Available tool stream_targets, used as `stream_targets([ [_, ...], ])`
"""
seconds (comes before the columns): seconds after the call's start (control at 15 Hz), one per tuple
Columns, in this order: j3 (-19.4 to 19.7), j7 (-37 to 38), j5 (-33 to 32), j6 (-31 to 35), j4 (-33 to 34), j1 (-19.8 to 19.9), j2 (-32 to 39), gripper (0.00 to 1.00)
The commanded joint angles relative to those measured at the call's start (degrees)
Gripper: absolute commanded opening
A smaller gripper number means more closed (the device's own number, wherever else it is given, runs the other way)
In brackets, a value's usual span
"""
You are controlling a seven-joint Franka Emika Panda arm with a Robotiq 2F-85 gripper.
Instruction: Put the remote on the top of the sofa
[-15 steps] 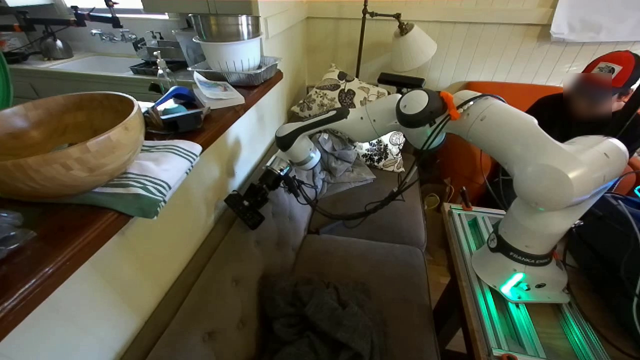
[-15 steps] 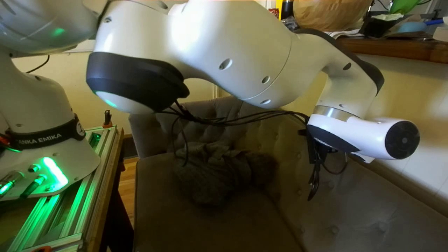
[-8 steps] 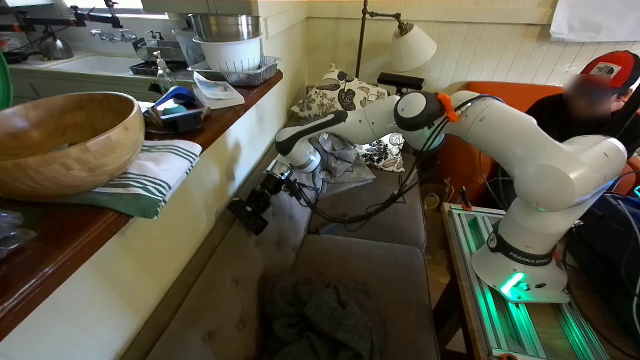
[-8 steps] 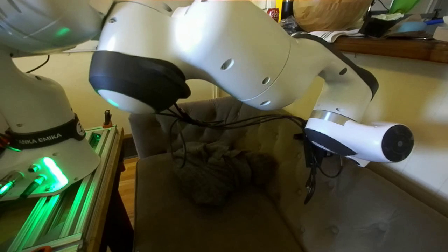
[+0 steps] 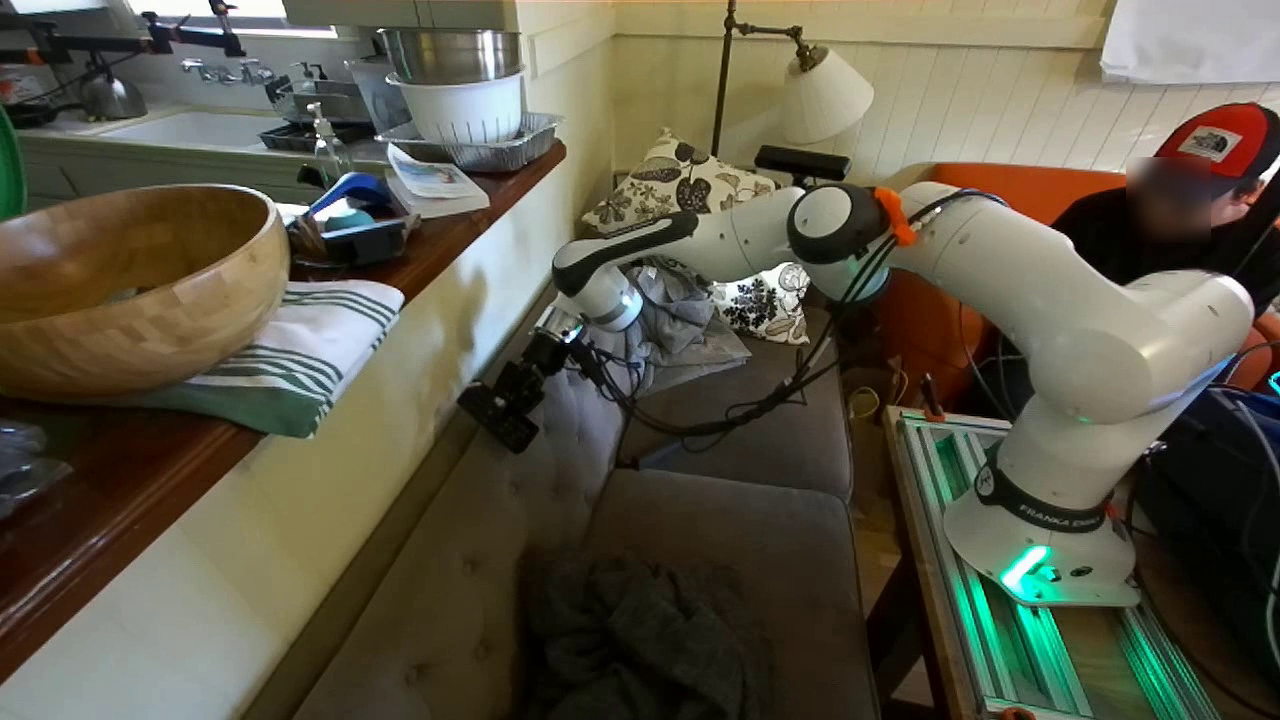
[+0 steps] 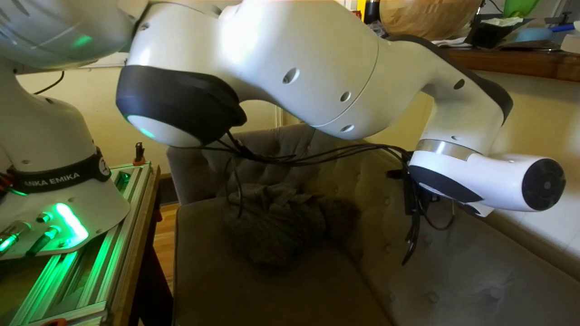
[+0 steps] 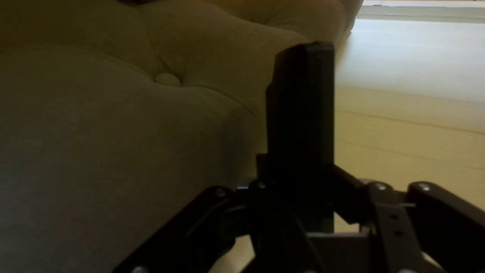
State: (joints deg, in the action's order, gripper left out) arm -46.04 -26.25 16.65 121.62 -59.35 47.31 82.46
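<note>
The remote (image 7: 301,106) is a slim black oblong, upright in the middle of the wrist view. My gripper (image 7: 297,172) is shut on its lower part, one black finger on each side. The tufted grey-brown sofa backrest (image 7: 132,132) fills the left of the wrist view, with the cream wall behind the remote on the right. In an exterior view my gripper (image 5: 500,412) hangs over the upper edge of the sofa (image 5: 730,530) backrest by the wall; the remote cannot be told from the black gripper there. In an exterior view of the sofa (image 6: 462,271), the arm hides the fingers.
A wooden ledge (image 5: 520,180) runs above the sofa along the wall, bearing a wooden bowl (image 5: 140,290) and a striped towel (image 5: 300,340). A dark blanket (image 5: 640,640) and a grey cloth (image 5: 680,330) lie on the sofa. Loose cables (image 5: 720,430) hang under the arm. A person (image 5: 1150,220) sits behind.
My gripper dips slightly, then rises again, ending a little right of its start in an exterior view. The wrist has shifted toward the wall. The person's head has turned down.
</note>
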Motion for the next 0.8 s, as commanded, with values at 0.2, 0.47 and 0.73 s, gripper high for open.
stream_targets([
  [0.2,1.72,5.13,-0.23,-2.59,4.32,-2.57,0.49,0.09],
  [0.47,2.69,6.43,-0.38,-3.11,5.31,-3.54,0.57,0.09],
  [0.73,3.9,8.39,-0.44,-4.27,6.53,-4.51,0.66,0.09],
])
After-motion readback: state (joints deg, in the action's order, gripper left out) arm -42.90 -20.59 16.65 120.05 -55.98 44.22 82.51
